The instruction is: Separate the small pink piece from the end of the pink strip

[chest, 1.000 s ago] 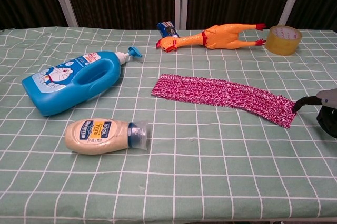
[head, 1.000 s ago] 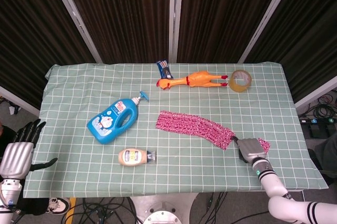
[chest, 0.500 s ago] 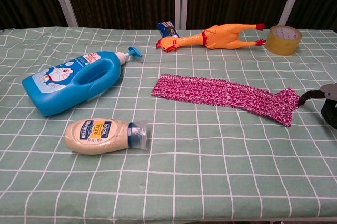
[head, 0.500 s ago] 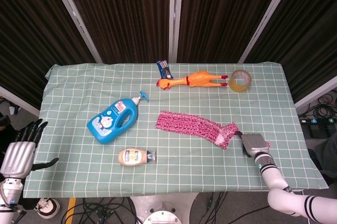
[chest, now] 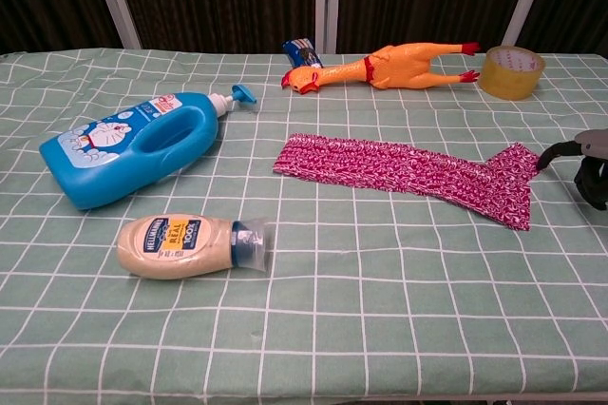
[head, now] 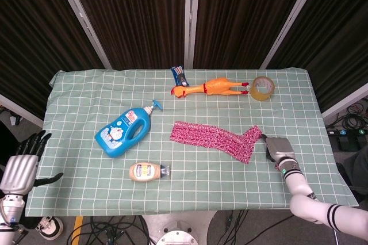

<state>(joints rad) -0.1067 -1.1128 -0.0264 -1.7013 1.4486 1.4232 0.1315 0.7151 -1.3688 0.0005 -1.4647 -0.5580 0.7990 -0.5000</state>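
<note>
The pink knitted strip (head: 210, 137) lies flat across the middle of the green checked table (head: 190, 187). At its right end, the small pink piece (head: 252, 133) sticks out toward the back right, clearest in the chest view (chest: 513, 163). My right hand (head: 278, 149) sits just right of it, near the table's right edge. A dark fingertip (chest: 548, 152) pinches the piece's corner while the other fingers curl in. My left hand (head: 20, 167) hangs off the table's left front corner, fingers apart and holding nothing. It does not show in the chest view.
A blue soap bottle (head: 123, 131) lies left of the strip, with a mayonnaise bottle (head: 148, 171) in front of it. At the back are a rubber chicken (head: 210, 88), a tape roll (head: 263, 87) and a small blue packet (head: 179, 75).
My right hand has moved back and to the right, dragging the small pink piece with it. That piece has swung toward the back right. The left hand stayed put.
</note>
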